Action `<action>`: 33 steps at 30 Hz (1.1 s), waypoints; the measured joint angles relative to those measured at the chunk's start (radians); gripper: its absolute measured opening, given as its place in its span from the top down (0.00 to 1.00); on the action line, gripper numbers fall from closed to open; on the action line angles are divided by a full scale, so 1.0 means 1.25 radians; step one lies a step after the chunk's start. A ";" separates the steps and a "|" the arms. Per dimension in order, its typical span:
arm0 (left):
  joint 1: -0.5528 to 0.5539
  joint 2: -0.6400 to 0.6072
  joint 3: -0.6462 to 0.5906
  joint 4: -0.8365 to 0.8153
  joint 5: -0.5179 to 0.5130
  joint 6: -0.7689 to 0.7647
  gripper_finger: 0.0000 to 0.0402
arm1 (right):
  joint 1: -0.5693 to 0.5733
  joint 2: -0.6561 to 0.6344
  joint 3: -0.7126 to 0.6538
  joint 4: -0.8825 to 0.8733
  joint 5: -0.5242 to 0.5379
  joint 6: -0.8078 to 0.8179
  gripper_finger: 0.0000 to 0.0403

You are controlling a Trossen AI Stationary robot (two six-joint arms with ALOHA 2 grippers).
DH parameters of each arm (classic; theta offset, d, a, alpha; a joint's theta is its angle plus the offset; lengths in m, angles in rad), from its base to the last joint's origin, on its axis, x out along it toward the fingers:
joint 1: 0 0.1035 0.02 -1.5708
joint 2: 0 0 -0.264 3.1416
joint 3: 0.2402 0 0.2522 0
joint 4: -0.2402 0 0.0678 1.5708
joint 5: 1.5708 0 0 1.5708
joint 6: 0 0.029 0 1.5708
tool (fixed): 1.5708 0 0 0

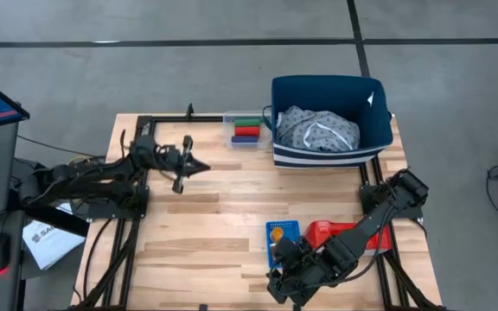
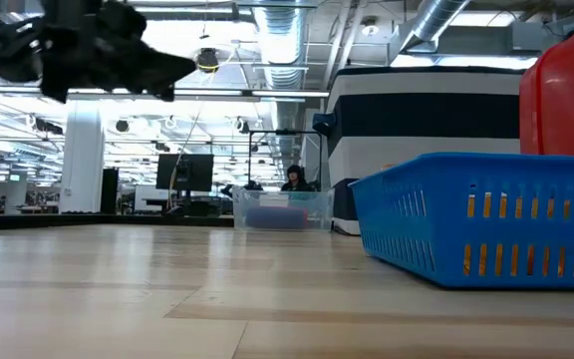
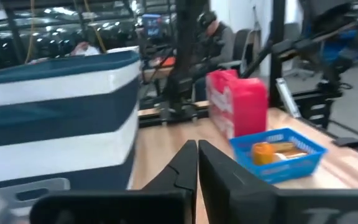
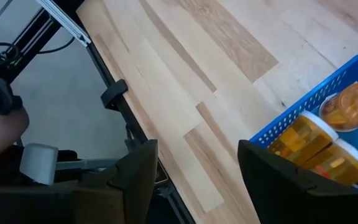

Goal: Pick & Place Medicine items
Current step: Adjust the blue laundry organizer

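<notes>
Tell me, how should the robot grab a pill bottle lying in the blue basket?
Probably from above, across its orange body. The pill bottles lie on their sides or stand on end inside the blue basket, whose walls block sideways reach. The right gripper hangs open beside it.

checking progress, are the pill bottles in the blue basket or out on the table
In the basket: the right wrist view shows orange pill bottles lying inside the small blue basket. How many cannot be told.

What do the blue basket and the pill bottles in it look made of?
Basket: likely moulded plastic, with a uniform blue, slotted wall. Pill bottles: probably translucent orange plastic with opaque white caps; light shows through them. Tabletop: pale wood planks, visible grain, matte.
</notes>
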 joint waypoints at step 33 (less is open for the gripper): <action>-0.371 -0.315 -0.186 -0.165 -0.307 0.060 1.00 | -0.012 -0.001 0.000 0.017 0.001 -0.013 0.46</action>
